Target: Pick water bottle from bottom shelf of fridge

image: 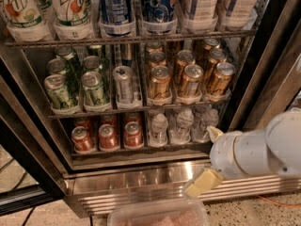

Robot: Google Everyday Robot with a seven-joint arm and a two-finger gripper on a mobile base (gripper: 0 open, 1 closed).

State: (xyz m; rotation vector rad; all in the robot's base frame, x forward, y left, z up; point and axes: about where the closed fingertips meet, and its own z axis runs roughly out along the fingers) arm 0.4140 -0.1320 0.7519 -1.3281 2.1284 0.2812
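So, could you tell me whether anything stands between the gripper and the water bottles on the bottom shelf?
Nothing visible does. The gripper, open, hangs below and right of the water bottles, which stand at the front of the bottom shelf of the open fridge.

The bottom shelf (141,150) of the fridge (141,192) held drinks in two groups. On its left side, three red cans (107,136) stood in a row at the front, with more red cans behind them. On its right side, three clear water bottles (158,126) with pale tops stood side by side. The gripper (204,160) hung near the right end of the shelf, just outside the fridge, fingers apart and holding nothing. The fridge stood on a speckled floor (282,212). A clear plastic tub (157,214) sat near, in front.
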